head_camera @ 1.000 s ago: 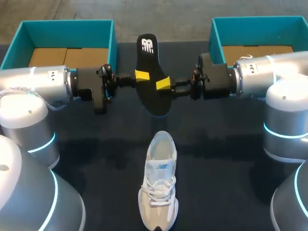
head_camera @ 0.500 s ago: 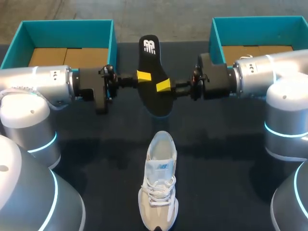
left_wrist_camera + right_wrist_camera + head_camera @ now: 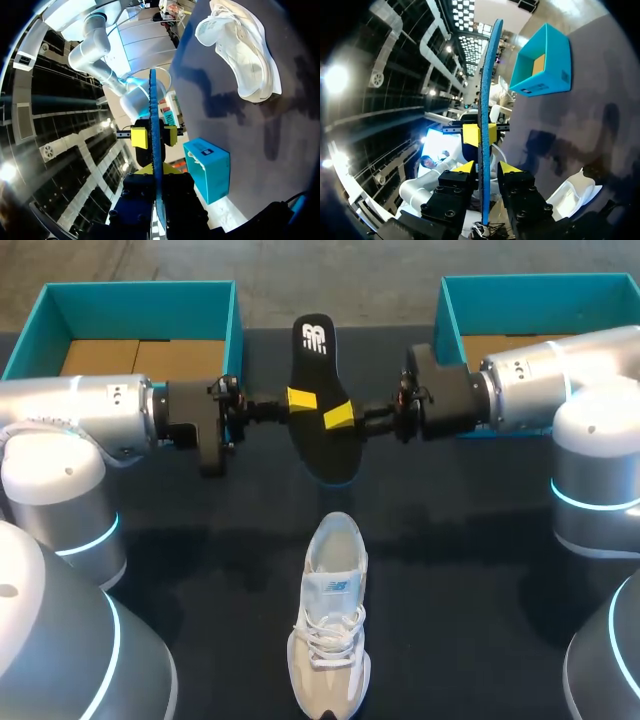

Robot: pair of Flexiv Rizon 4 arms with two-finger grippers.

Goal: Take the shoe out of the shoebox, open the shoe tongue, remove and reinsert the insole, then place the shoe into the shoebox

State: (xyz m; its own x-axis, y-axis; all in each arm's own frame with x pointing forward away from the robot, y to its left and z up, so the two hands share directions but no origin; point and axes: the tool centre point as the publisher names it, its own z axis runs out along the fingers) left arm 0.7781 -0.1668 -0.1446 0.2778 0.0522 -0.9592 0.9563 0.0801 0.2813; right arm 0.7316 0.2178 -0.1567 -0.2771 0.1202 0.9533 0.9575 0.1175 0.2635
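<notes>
The black insole (image 3: 312,350) is held up off the dark bench (image 3: 470,570) at the far middle. The left end effector (image 3: 297,399) is pinched tight on it, and the right end effector (image 3: 340,417) straddles it from the other side, though honestly I can't tell if that one's clamped or just sitting around it. The white shoe (image 3: 330,630) stands upright on the near middle of the bench, toe toward the robot, well apart from the insole. The teal left box (image 3: 140,300) and right box (image 3: 540,295) sit at the far corners, brown inside.
</notes>
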